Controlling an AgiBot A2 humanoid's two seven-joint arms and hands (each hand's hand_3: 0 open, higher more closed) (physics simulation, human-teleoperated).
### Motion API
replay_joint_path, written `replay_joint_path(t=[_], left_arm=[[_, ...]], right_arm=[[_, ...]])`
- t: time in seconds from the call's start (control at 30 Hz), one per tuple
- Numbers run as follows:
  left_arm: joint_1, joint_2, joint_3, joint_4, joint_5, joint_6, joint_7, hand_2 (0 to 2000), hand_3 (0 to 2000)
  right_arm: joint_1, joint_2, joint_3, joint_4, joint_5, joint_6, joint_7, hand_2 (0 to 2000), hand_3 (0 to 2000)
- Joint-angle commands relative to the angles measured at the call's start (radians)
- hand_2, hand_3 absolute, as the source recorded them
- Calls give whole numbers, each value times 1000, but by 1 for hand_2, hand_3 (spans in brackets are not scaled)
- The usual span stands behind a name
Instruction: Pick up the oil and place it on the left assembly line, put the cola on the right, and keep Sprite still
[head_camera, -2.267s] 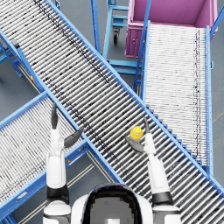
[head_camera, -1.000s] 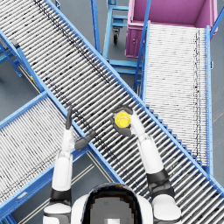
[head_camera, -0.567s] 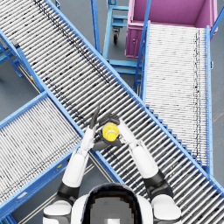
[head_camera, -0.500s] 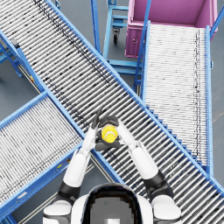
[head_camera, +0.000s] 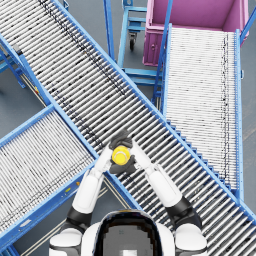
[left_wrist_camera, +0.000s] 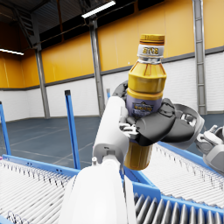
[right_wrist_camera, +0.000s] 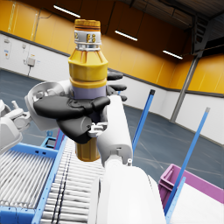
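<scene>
We hold the oil (head_camera: 120, 155) upright in the air just in front of the chest, above the near edge of the diagonal roller conveyor (head_camera: 90, 85). Both hands are on it: the left hand (right_wrist_camera: 72, 114) wraps the label band from one side, the right hand (left_wrist_camera: 168, 127) from the other. We judge this to be a hand-over toward the left. To do it well, we make the left hand's grip firm before the right loosens. We keep the oil vertical, carry it low to the left assembly line (head_camera: 35, 160), and set its base flat on the rollers.
</scene>
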Motion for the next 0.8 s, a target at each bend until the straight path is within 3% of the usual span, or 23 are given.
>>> replay_joint_path(t=[0.03, 0.07, 0.1, 0.13, 0.17, 0.3, 0.47, 0.67, 0.8], left_arm=[[38, 29, 13, -20, 0, -8, 0, 2000, 1633], [41, 30, 4, -19, -1, -8, -1, 2000, 1960], [3, 1, -4, -7, -2, -10, -1, 2000, 2000], [41, 29, 4, -14, -2, -16, 0, 2000, 2000], [35, 26, 3, -19, -3, -7, -2, 2000, 2000], [-25, -3, -157, -42, -6, 69, -2, 2000, 2000], [-78, 11, -489, -1, -7, 97, 2, 2000, 2000], [-138, 41, -743, 117, -7, 104, 1, 2000, 2000], [-129, 21, -877, 231, -7, 100, 1, 2000, 2000]], right_arm=[[8, -2, 59, 5, 0, 5, -1, 2000, 2000], [11, 2, 63, 5, 0, 7, -2, 2000, 2000], [20, -1, 65, 1, 0, 9, -3, 2000, 2000], [25, 0, 51, 7, 0, 4, -5, 639, 1673], [31, -6, 31, 15, 0, -42, -11, 0, 1347], [31, -20, -103, 136, -2, -64, -19, 0, 40], [4, -10, -220, 184, -3, -70, -22, 0, 0], [-27, -4, -281, 172, -3, -71, -22, 0, 0], [-31, -11, -290, 173, -4, -71, -23, 0, 0]])
